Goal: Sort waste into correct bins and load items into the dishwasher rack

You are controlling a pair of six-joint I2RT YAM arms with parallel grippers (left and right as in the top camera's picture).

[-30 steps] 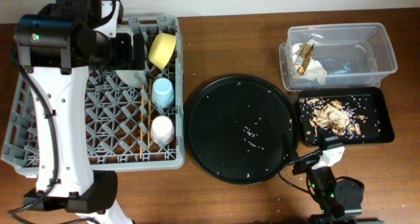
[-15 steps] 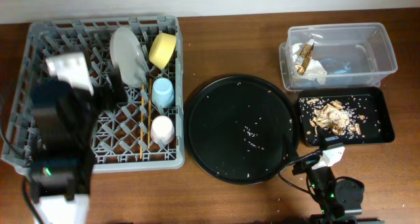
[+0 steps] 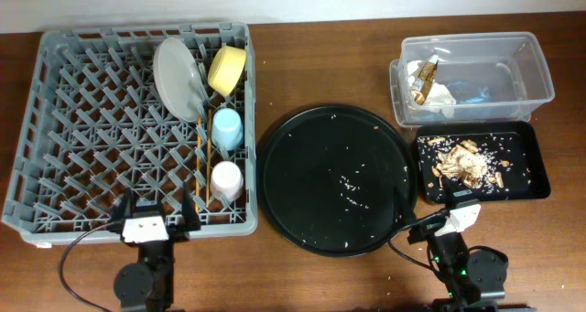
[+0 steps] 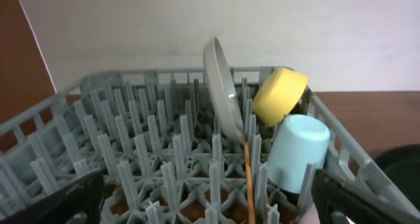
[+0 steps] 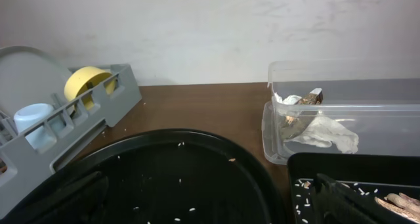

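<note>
Left tool [image 4: 210, 204]: open, jaws spread wide, low at the near rim of the dishwasher rack [image 3: 82, 120].
Right tool [image 5: 210, 198]: open too, by the near edges of the round black tray [image 3: 311, 147] and the shallow black tray [image 3: 540, 170].
Rack load: white cup [image 3: 226, 180] nearest, then light blue cup [image 3: 227, 127], yellow bowl [image 3: 226, 69] and the upright plate [image 3: 176, 74] – chopsticks [image 3: 203, 175] lie alongside.
Shallow tray: food scraps [image 3: 467, 161] inside.
Clear tub [image 3: 540, 74]: farthest on the table [image 3: 320, 56] – napkin [image 3: 439, 92] and gold-brown wrapper [image 3: 425, 79] inside.
</note>
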